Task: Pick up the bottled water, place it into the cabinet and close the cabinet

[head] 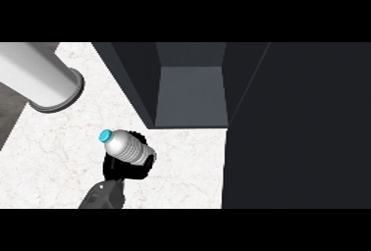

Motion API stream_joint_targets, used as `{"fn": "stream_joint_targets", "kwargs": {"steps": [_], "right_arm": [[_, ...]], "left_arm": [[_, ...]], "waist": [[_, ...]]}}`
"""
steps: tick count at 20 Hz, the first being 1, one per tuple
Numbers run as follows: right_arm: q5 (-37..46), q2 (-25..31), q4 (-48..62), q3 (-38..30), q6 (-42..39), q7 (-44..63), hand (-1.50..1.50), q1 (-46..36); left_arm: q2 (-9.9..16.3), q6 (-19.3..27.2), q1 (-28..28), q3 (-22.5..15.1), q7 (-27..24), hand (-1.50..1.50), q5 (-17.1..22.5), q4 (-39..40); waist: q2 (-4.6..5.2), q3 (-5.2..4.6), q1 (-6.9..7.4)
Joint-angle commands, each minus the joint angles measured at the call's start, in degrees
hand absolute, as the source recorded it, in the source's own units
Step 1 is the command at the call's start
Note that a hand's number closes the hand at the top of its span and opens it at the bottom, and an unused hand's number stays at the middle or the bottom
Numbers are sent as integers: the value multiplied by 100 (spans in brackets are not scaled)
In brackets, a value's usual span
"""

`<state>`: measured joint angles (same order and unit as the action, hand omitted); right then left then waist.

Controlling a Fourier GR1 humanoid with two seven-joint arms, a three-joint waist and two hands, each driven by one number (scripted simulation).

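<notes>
- The bottled water (127,145), a ribbed silver-grey bottle with a turquoise cap, sat tilted in the grasp of a black hand, cap pointing up and to the left.
- It was held above the white marbled counter (65,147), just in front of the cabinet's open front and a little to its left.
- The hand (130,168) had its fingers curled round the bottle's lower part, and its grey forearm (103,196) came in from the lower edge; which hand it was could not be told.
- The cabinet (190,93) stood open, showing a grey inner floor between dark walls.
- Its dark door (297,127) filled the right side of the view.
- A pale grey cylinder (39,78) lay at the upper left.
</notes>
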<state>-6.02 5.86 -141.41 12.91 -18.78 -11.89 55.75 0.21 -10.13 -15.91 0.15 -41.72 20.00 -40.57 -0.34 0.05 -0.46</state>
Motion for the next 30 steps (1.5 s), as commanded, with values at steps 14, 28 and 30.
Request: {"fn": "stream_joint_targets", "kwargs": {"steps": [14,28,30], "right_arm": [[-174,-135,-191,-111,5,22,-150,-62],[-1076,183,-225,-1074,-349,151,-150,-287],[-1016,151,-175,-1005,-421,88,-150,-328]], "left_arm": [[-21,3343,-1450,-2152,1755,150,678,-1772],[-21,4115,-3724,-2013,2009,150,1330,623],[-21,4046,-3735,-2037,1860,150,1197,1008]], "waist": [[29,-7,-84],[110,-7,-278],[110,-7,-253]]}}
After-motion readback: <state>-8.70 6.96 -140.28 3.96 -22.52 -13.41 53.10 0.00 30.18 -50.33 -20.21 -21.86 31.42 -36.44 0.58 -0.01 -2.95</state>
